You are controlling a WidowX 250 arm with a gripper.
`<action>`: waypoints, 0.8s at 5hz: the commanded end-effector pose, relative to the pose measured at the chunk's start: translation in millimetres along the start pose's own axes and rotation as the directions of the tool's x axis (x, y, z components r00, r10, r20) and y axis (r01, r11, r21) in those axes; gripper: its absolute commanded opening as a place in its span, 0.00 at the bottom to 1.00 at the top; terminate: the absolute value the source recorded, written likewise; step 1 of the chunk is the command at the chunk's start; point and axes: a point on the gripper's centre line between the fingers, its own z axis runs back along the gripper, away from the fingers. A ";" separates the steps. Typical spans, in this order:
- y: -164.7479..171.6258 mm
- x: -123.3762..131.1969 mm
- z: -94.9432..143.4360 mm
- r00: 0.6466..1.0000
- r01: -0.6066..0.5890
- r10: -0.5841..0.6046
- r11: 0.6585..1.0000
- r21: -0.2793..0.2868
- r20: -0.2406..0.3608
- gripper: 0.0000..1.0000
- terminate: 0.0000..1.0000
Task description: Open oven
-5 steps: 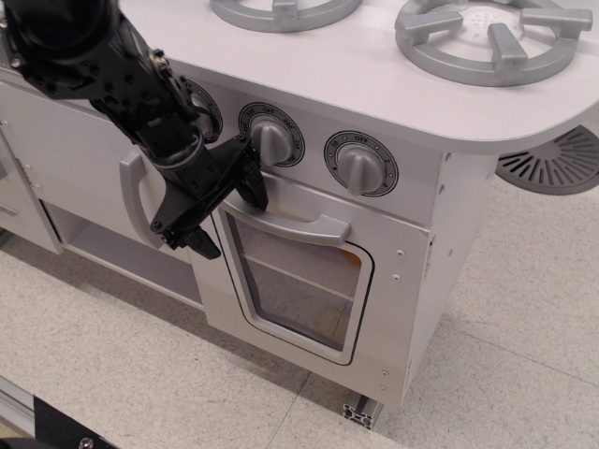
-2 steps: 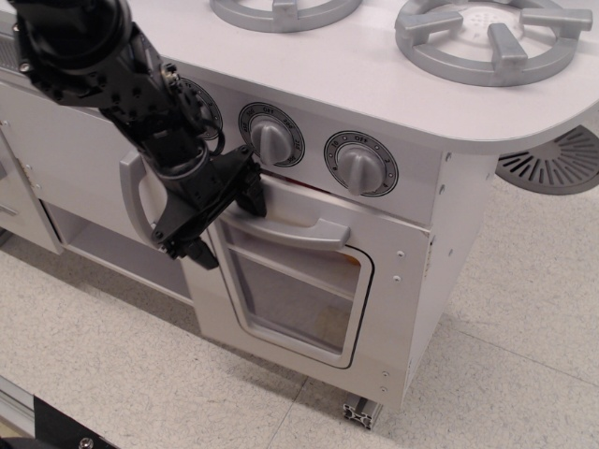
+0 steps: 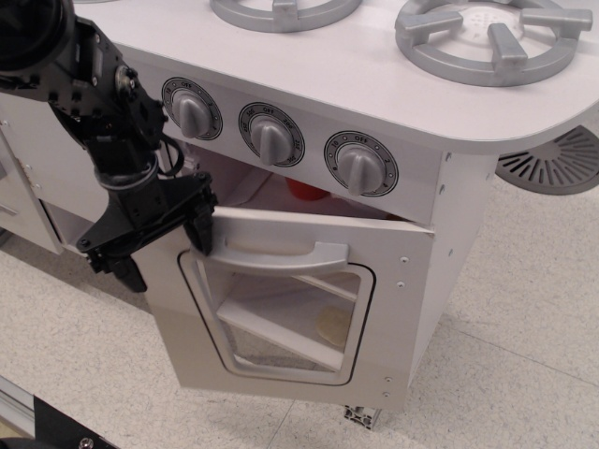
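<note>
Black jointed robot arm (image 3: 89, 89) at far left, ending in a gripper (image 3: 159, 245) whose dark fingers (image 3: 199, 224) are spread apart, one touching the left end of the grey bar handle (image 3: 281, 254), the other (image 3: 117, 262) hanging free to the left; nothing is clamped between them. The oven (image 3: 309, 281), a white toy-kitchen compartment at centre, has its door (image 3: 281, 309) swung outward at the left, leaving a wedge-shaped gap below the control panel through which a red object (image 3: 307, 190) shows; the door's rounded clear window (image 3: 290, 313) reveals a slanted white shelf (image 3: 271, 327) and a pale round disc (image 3: 333, 325). Above the door sit three grey knobs (image 3: 274, 137) in black dials with small white lettering too small to read. The smooth white counter (image 3: 374, 84) carries two grey ring burners (image 3: 487, 37). Bare speckled floor (image 3: 524, 309) lies open to the right of the unit and in front of it; a grey slotted disc (image 3: 562, 164) lies at far right.
</note>
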 end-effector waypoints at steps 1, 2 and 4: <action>-6.1 12.4 45.0 0.954 0.287 -0.282 0.957 -0.042 0.099 1.00 0.00; -15.3 31.1 71.0 0.927 0.343 -0.333 0.939 -0.031 0.173 1.00 0.00; -38.6 89.8 51.9 0.917 0.251 -0.266 0.964 0.089 0.296 1.00 0.00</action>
